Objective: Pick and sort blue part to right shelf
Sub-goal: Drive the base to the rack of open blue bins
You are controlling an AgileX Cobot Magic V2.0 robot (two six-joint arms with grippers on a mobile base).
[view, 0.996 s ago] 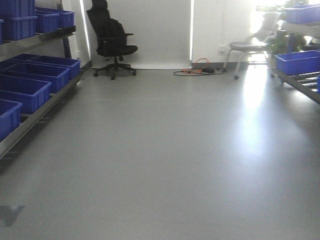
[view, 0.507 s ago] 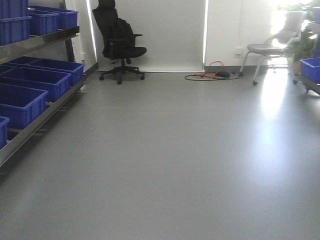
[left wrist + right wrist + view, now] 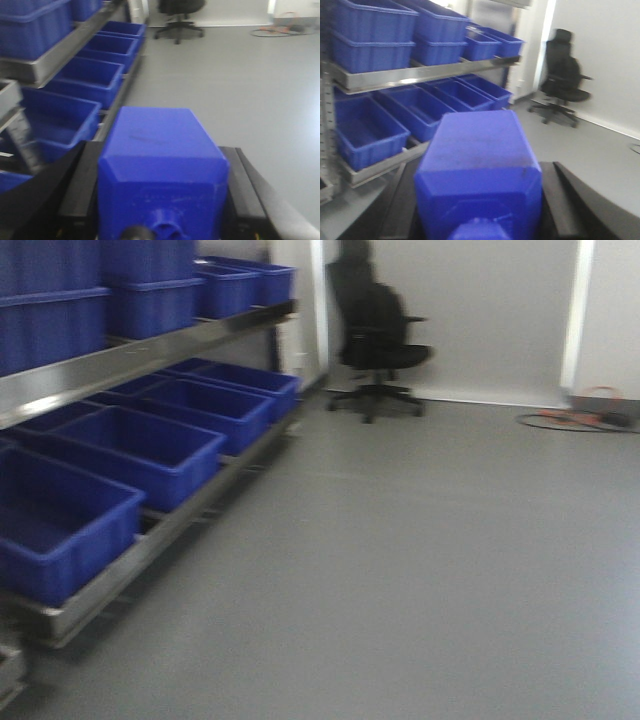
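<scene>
A blue part (image 3: pixel 159 172), a blocky plastic piece, fills the left wrist view. My left gripper (image 3: pixel 162 150) is shut on it, with black fingers (image 3: pixel 86 187) pressed against both of its sides. Another blue part (image 3: pixel 479 150) sits the same way in the right wrist view, where my right gripper (image 3: pixel 480 172) is shut on it between black fingers (image 3: pixel 561 197). Neither gripper shows in the front view. The right shelf is out of view. The only shelf (image 3: pixel 150 348) in sight runs along the left side.
That metal shelf carries blue bins (image 3: pixel 160 445) on two levels, open tops up. A black office chair (image 3: pixel 378 335) stands by the back wall. An orange cable (image 3: pixel 585 412) lies on the grey floor (image 3: pixel 430 570) at far right.
The front view has swung left. The bin shelf now fills the left half and looks closer, the black chair has shifted right in frame, and the right-hand rack and grey chair have left view.
</scene>
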